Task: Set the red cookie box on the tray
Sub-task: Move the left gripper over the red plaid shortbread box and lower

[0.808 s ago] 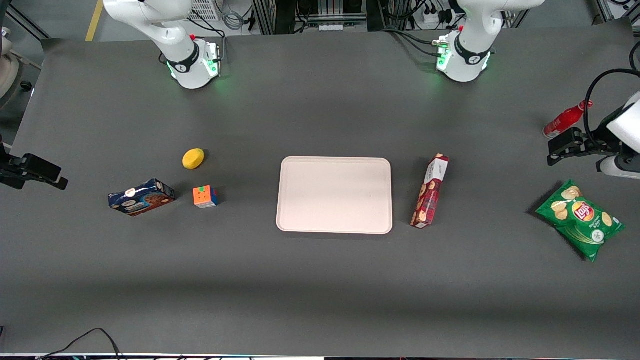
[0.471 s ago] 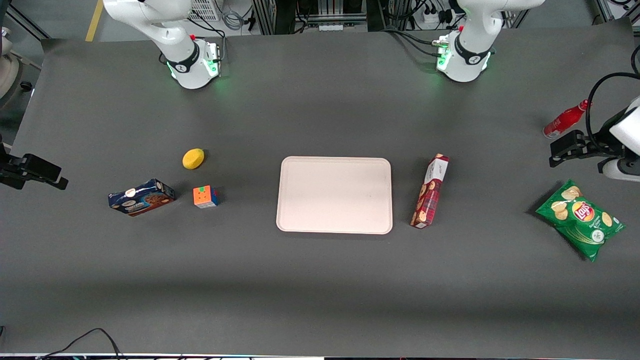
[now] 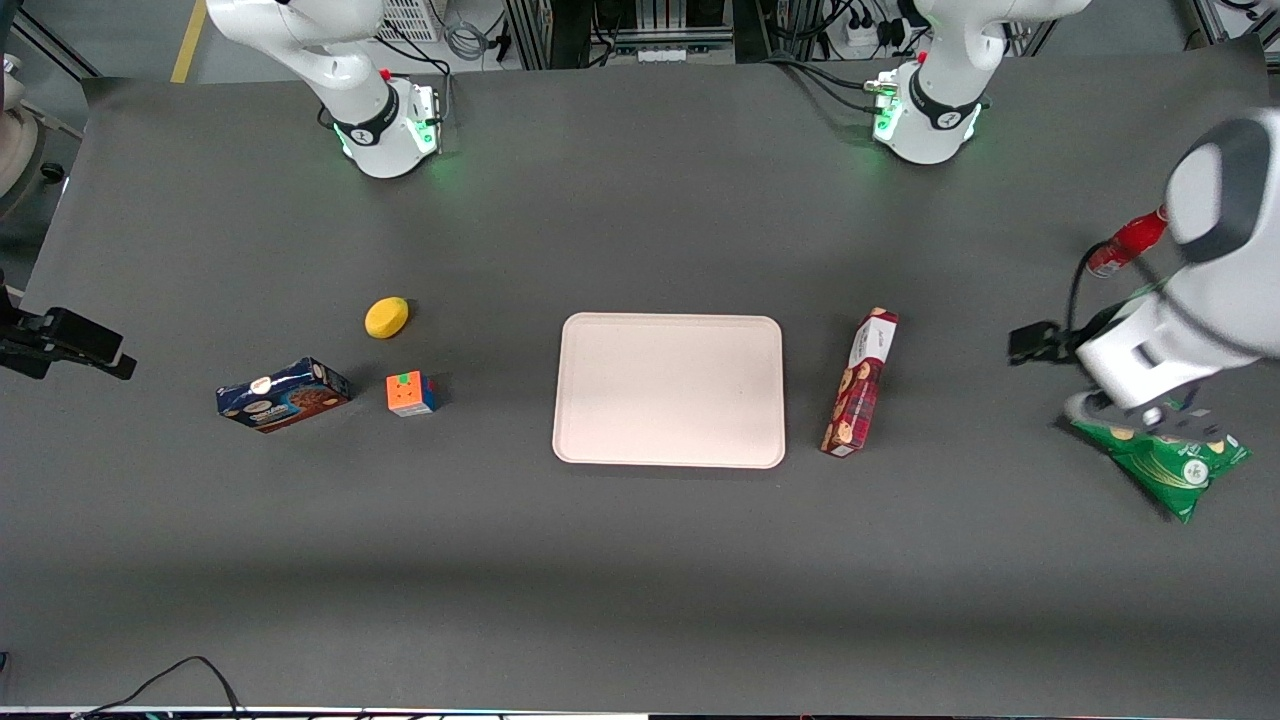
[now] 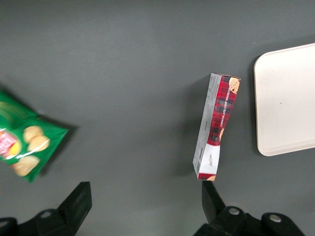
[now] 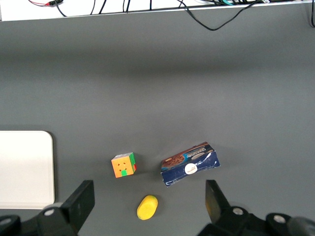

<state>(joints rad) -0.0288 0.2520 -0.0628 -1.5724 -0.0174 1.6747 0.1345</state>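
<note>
The red cookie box (image 3: 860, 385) lies flat on the table beside the tray (image 3: 668, 390), on the working arm's side of it, with its white end panel farther from the front camera. The tray is pale pinkish-cream and bare. My left gripper (image 3: 1120, 410) hangs above the table between the green chips bag (image 3: 1170, 460) and the red box, well away from the box toward the working arm's end. In the left wrist view the gripper (image 4: 146, 196) is open and empty. The red box (image 4: 216, 125) and a corner of the tray (image 4: 288, 103) also show there.
The chips bag also shows in the left wrist view (image 4: 22, 142). A red bottle (image 3: 1125, 243) lies near the working arm. Toward the parked arm's end lie a dark blue cookie box (image 3: 283, 394), a colour cube (image 3: 411, 393) and a yellow lemon-like object (image 3: 386, 317).
The left arm has swung in from the table's edge toward the red cookie box and now covers part of the chips bag. Nothing on the table has moved.
</note>
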